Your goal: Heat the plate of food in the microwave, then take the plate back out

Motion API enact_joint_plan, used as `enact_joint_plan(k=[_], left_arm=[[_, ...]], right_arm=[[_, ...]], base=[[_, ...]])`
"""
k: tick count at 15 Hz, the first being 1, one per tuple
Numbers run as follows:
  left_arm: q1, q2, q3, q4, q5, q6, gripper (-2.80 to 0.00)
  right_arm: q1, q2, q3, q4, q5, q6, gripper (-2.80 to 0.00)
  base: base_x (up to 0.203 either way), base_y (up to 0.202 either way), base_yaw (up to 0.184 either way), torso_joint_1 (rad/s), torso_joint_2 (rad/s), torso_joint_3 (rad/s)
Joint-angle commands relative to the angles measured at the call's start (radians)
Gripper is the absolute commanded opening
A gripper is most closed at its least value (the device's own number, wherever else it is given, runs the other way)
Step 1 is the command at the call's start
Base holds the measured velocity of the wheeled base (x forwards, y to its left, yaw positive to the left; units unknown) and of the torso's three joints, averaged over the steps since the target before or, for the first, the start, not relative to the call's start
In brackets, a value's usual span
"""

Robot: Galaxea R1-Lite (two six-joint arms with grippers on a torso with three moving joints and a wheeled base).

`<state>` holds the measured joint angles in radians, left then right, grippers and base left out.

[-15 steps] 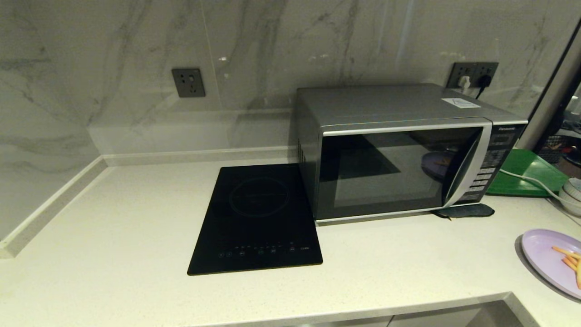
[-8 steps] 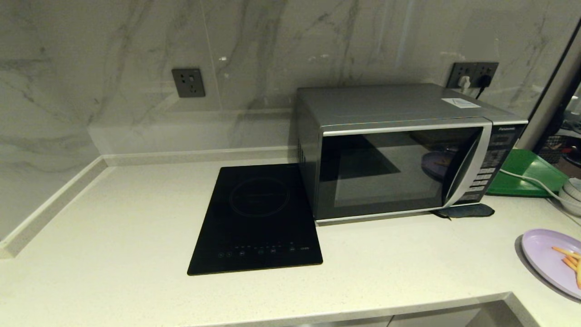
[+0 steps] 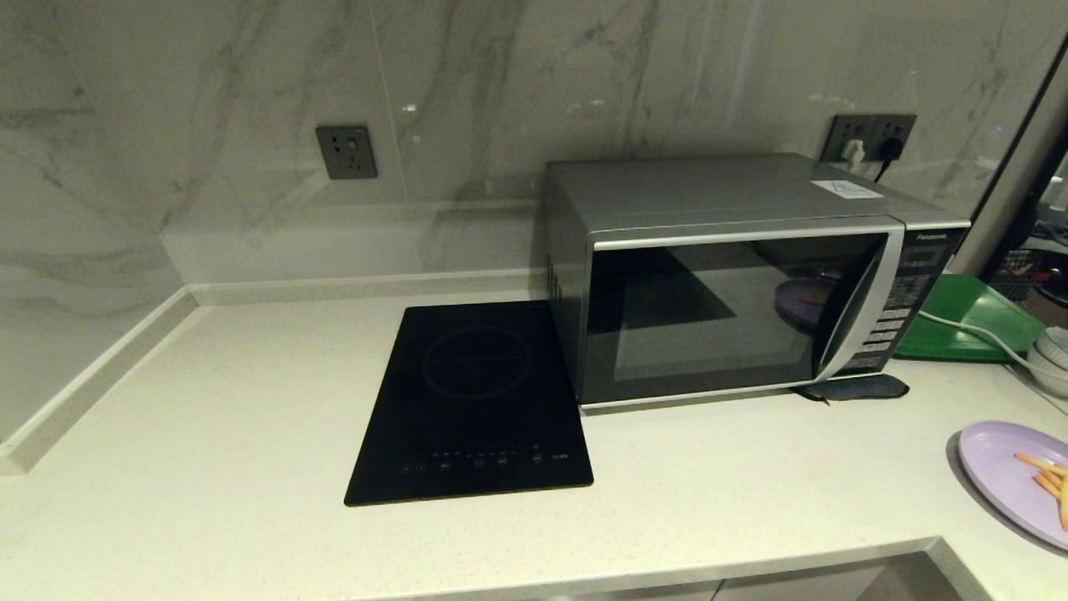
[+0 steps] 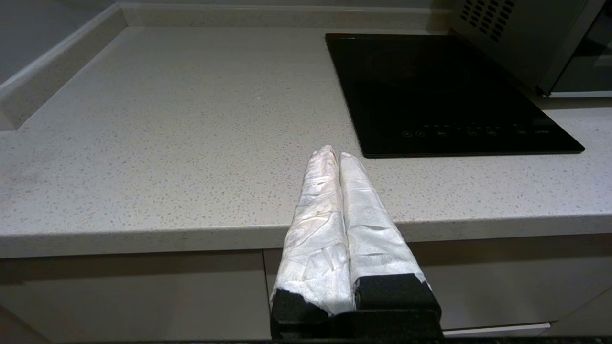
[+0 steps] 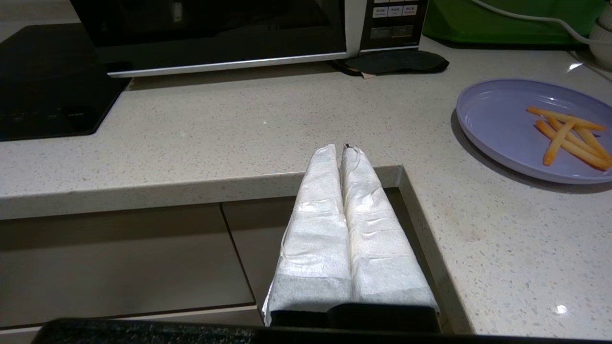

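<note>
Right claw (image 5: 343,148) pinched closed, empty, parked off surface (image 5: 239,129) edge; plate (image 5: 507,124) to its right. Left claw (image 4: 334,153) likewise, farther.

Grey-veined marble wall (image 3: 209,100) with sockets (image 3: 345,152) backs a pale speckled countertop (image 3: 209,401).

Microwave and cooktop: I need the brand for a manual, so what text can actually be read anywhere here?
"Panasonic": top right corner of the microwave, above its button panel, small and barely legible.
Button panel labels: too small to read.
White sticker on the microwave's top: print unreadable.
Cooktop touch-control markings: too small to read.
</note>
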<state>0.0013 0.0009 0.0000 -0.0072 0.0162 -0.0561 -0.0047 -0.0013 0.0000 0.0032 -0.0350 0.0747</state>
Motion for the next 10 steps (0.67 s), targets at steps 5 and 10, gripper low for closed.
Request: enact_joint_plan(k=[5,10], left_arm=[[0.0,0.001,0.0,0.0,0.001,-0.001,-2.8],[0.0,0.001,0.0,0.0,0.001,-0.001,-2.8]], right_arm=[[0.0,0.001,-0.002,0.004,0.0,0.01,-2.8],[0.0,0.001,0.002,-0.002,-0.002,0.045,-2.8]], base=[[0.0,0.0,0.0,0.0,0.0,0.0],[0.0,0.0,0.0,0.0,0.0,0.0]])
